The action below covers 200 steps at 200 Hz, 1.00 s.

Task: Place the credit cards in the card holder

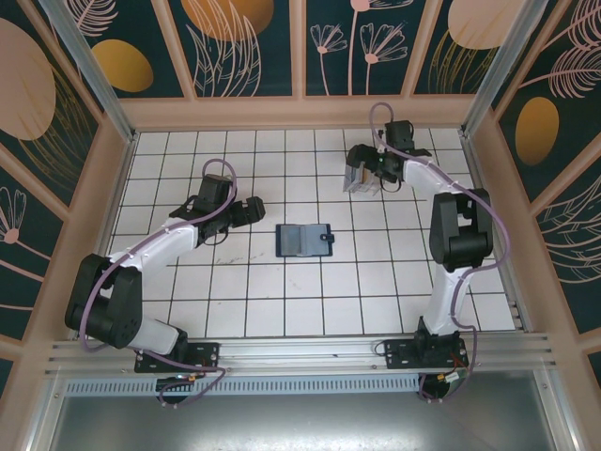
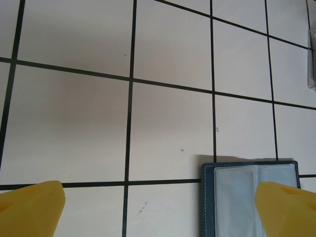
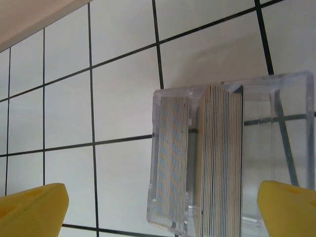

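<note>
On the tiled table (image 1: 235, 310), the task is looking barely begun. The right gripper (image 3: 163, 207), jaws wide and empty, is hovering over the clear tray (image 3: 296, 123) at far right; next it is needing to pinch one card's edge. The tray is holding the credit cards (image 3: 217, 163) upright in two packs, colours hard to tell. The card holder (image 1: 305, 240) is lying open at centre, seemingly empty, the left gripper (image 2: 160, 202) hovering just left, jaws spread, empty.
</note>
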{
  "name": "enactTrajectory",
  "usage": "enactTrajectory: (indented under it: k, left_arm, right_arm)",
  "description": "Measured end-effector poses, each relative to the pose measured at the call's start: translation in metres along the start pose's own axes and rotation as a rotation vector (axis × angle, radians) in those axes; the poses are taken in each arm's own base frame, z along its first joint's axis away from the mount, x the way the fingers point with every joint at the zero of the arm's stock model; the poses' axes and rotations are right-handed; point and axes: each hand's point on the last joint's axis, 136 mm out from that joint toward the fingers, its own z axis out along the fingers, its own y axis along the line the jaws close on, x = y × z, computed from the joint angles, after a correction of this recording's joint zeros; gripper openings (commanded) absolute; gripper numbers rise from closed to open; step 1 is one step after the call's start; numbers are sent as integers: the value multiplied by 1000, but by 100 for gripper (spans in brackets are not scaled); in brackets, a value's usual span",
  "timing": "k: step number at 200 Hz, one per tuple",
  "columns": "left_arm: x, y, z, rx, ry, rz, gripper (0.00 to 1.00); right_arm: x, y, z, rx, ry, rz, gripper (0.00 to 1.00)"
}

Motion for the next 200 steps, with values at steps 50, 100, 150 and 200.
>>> enactTrajectory:
  k: [50, 100, 150, 200]
  left_arm:
    - [0, 1, 0, -2, 2, 0, 99]
    - [-4, 1, -5, -11, -22, 1, 99]
    - [-4, 3, -6, -14, -28, 0, 98]
    - [-2, 4, -8, -11, -32, -3, 99]
  right_arm:
    - [-5, -1, 11, 10, 21, -6, 99]
    - [-1, 7, 16, -39, 60, -13, 99]
    - [2, 17, 15, -104, 86, -11, 99]
    - [4, 23, 14, -149, 87, -15, 99]
